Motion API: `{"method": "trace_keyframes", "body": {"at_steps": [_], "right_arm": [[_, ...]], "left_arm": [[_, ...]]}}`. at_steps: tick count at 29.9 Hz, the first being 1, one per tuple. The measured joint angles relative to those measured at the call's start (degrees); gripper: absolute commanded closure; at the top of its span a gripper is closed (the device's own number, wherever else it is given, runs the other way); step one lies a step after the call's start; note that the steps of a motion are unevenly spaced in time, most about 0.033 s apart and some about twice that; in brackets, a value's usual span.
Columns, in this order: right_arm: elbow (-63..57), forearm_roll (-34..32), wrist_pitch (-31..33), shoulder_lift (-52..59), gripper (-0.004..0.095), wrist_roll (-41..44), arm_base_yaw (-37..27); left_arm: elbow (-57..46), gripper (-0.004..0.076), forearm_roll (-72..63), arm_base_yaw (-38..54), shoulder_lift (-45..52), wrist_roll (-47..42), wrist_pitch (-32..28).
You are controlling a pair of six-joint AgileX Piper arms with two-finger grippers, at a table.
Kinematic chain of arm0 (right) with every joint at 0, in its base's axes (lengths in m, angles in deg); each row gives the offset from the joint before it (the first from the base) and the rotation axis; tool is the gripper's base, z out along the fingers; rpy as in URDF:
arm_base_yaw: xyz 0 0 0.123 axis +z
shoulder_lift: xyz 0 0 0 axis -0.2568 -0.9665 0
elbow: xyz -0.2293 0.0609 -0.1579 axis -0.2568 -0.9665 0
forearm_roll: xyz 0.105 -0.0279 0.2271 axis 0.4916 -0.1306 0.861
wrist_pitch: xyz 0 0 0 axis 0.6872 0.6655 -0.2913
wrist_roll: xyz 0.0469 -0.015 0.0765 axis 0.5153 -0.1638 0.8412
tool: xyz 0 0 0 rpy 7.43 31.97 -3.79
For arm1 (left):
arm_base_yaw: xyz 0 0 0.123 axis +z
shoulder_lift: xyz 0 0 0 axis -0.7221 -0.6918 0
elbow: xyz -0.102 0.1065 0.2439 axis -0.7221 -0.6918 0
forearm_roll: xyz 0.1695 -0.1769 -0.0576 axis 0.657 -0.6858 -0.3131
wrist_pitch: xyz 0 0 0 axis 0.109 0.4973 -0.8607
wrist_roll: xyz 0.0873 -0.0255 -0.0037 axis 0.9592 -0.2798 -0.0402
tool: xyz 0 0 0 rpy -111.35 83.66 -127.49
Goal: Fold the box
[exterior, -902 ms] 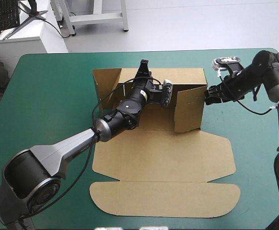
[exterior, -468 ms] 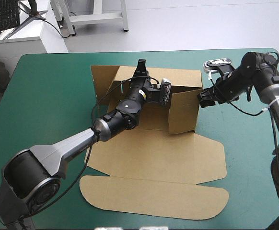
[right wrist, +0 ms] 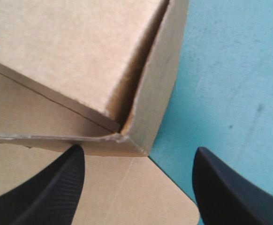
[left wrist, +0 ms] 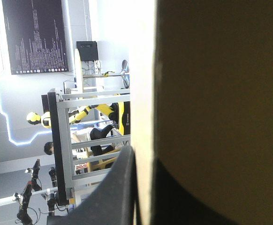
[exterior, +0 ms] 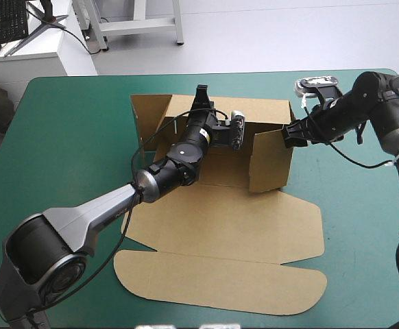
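1. Since just before, the right hand (exterior: 287,134) has risen a little. The right wall (exterior: 271,161) of the box (exterior: 227,219) now stands a little farther right. The lid flap (exterior: 220,282) lies where it lay.
2. High view: the brown box sits mid-tabletop with its base flat. Its long axis runs far to near, and the lid flap lies flat at the near end. The far wall (exterior: 261,110) and the right wall are raised. The left hand (exterior: 201,96) reaches across the base from the near left to the far wall's top edge.
3. The right wall lies directly left of the right hand, whose tips are at its upper far corner; whether they touch it I cannot tell. This hand is much nearer that wall than the left one is. A leftward push looks like what would swing the wall inward.
4. Left wrist view: one black finger (left wrist: 122,187) lies against a pale board edge (left wrist: 143,93), with dark board filling the other side. The left hand appears clamped on the far wall, the sheet between its fingers.
5. Right wrist view: the two fingers (right wrist: 47,192) stand well apart and hold nothing. A raised corner (right wrist: 136,138) where two boards meet sits just ahead, between them. The teal-green cover (right wrist: 230,84) lies beyond, on the right.
6. No brand, label or writing shows on the board.
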State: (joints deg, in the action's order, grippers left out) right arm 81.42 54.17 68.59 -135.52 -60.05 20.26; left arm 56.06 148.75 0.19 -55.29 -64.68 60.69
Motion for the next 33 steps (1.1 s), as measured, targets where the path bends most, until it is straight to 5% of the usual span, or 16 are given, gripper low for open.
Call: {"method": "trace_keyframes", "body": {"at_steps": [11, 33], "right_arm": [[-5.2, 1.7, -0.3, -1.1, 0.0359, -9.9, 2.4], [-5.4, 7.0, -10.7, -5.7, 0.036, -18.0, 2.5]], "left_arm": [[0.0, 0.0734, 0.2, 0.0, 0.0, -2.3, 0.0], [0.0, 0.0734, 0.2, 0.1, -0.1, -2.4, 0.9]]}}
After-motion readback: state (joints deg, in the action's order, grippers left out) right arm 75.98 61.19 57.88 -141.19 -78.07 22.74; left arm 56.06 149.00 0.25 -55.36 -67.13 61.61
